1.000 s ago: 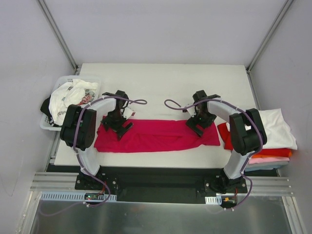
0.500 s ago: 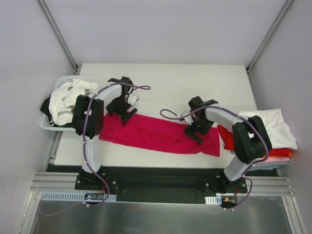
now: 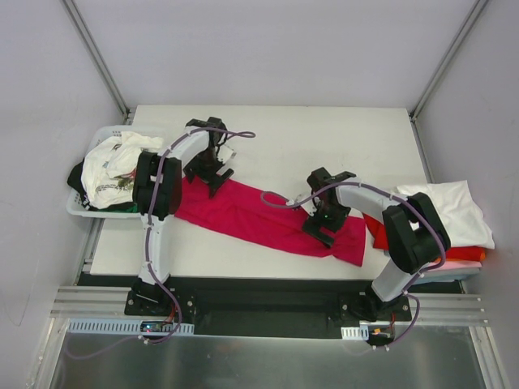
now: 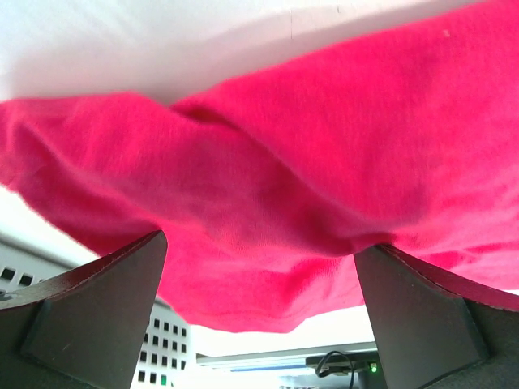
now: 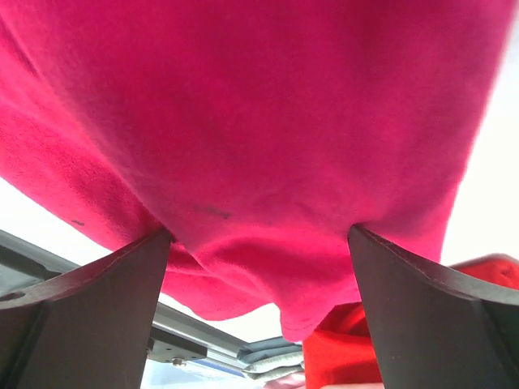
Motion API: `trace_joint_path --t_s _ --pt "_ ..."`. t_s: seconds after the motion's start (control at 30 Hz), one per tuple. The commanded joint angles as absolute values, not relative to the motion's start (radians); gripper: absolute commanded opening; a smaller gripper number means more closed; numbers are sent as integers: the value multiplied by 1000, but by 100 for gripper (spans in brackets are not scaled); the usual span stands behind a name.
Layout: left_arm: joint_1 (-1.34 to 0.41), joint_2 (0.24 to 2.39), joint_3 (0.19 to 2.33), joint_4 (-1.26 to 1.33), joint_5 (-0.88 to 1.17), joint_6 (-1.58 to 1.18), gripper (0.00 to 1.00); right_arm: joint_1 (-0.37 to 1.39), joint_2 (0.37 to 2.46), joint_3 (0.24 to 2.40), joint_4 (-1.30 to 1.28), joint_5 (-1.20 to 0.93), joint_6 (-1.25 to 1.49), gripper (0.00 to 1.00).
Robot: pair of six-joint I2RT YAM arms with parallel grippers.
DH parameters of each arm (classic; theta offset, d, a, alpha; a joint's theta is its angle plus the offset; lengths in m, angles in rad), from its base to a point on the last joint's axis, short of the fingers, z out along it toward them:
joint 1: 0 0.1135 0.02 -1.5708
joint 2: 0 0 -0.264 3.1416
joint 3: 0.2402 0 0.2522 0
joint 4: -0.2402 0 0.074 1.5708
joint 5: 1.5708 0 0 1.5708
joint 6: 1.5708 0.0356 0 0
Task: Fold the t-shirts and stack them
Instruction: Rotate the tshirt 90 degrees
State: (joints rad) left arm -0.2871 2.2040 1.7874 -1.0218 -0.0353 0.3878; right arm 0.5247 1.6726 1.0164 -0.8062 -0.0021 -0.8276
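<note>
A crimson-magenta t-shirt [image 3: 268, 219], folded into a long strip, lies slanted across the table from far left to near right. My left gripper [image 3: 209, 170] rests on its far left end, jaws wide apart, with cloth [image 4: 308, 178] spanning the gap between the fingers [image 4: 105, 308]. My right gripper [image 3: 326, 223] rests on the near right part, also wide apart over the cloth [image 5: 268, 121]. Neither gripper pinches the fabric. A stack of folded t-shirts [image 3: 454, 212] sits off the table's right edge, white on top; its red one [image 5: 430, 356] shows beside the strip's end.
A white plastic basket [image 3: 78, 209] at the left edge holds a crumpled white printed shirt [image 3: 113, 166] and a dark one [image 3: 77, 177]. The white table [image 3: 324, 138] stretches behind the strip. Metal frame posts rise at the far corners.
The strip has turned from level to slanted. My left gripper slid its end toward the far side. My right gripper slid the other end toward the near edge.
</note>
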Motion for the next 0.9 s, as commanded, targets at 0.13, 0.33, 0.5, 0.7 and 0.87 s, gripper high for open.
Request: trace_joint_path --t_s 0.13,0.33,0.5,0.7,0.87 --pt "-290 2221 1842 -1069 -12 370 99 531 1663 988 -769 -34 -830 96" --pt "-288 2243 1884 -1072 -23 364 99 532 1715 1009 -749 -43 -821 96" --pt "-290 2276 1954 -1081 -20 356 99 548 1730 1020 -747 -31 -819 97" --pt "-288 2301 2006 -1091 47 322 99 555 1732 1020 -744 -31 -819 96" --pt "-290 2310 2035 -1091 158 279 99 560 1735 1029 -746 -40 -813 96"
